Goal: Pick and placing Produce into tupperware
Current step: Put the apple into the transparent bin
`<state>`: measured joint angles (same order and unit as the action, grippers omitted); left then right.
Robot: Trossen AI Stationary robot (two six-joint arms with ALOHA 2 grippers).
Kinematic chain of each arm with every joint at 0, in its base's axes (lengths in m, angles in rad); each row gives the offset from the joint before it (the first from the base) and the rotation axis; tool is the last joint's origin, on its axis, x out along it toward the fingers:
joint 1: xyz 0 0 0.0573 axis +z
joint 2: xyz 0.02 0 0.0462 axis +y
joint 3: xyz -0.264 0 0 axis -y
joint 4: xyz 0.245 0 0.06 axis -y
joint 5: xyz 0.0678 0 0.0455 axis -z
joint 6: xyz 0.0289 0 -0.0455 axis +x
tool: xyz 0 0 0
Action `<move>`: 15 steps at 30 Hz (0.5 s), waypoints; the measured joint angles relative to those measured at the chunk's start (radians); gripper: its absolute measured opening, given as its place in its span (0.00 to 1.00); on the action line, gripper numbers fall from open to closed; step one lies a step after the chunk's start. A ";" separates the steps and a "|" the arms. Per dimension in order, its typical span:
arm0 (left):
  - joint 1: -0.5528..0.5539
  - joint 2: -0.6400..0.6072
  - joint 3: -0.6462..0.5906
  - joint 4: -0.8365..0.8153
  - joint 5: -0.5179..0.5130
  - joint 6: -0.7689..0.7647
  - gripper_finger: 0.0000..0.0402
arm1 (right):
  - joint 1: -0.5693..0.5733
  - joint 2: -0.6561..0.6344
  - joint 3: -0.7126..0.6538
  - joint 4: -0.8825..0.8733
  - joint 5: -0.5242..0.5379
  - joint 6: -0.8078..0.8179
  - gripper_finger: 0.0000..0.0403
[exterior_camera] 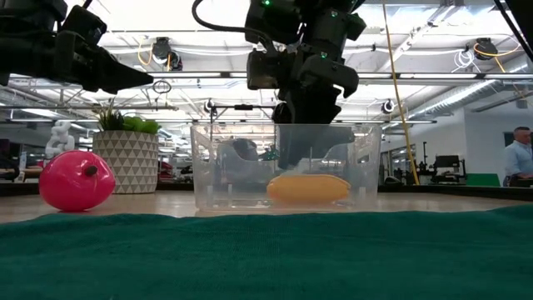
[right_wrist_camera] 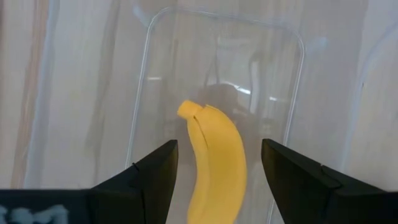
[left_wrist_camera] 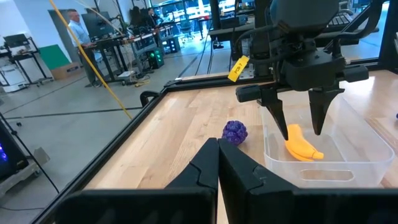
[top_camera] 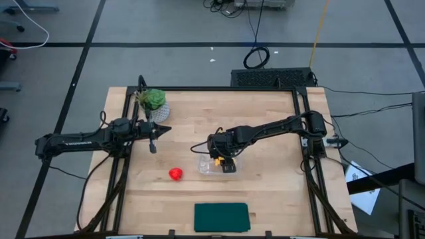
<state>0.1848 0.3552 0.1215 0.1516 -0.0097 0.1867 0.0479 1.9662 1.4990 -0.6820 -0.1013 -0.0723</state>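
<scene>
While my right gripper [right_wrist_camera: 214, 180] hangs over the tupperware [top_camera: 209, 167], jaws parted astride the banana [right_wrist_camera: 214, 165] lying lengthwise between them, I note the left gripper [top_camera: 153, 147] shut nearer the red fruit [top_camera: 175, 174].

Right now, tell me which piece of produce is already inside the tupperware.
The yellow banana: it lies in the clear tupperware. The red fruit and purple piece sit on the table outside.
</scene>
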 joint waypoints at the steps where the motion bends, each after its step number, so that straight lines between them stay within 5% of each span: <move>1: 0.000 0.000 0.000 0.000 0.000 0.000 0.01 | 0.000 0.000 0.000 0.001 0.000 0.000 0.55; 15: 0.000 0.000 0.000 -0.001 0.000 0.000 0.01 | 0.000 0.000 0.000 0.007 0.000 -0.004 0.28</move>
<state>0.1844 0.3550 0.1215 0.1505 -0.0097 0.1867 0.0479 1.9659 1.4990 -0.6750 -0.1013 -0.0761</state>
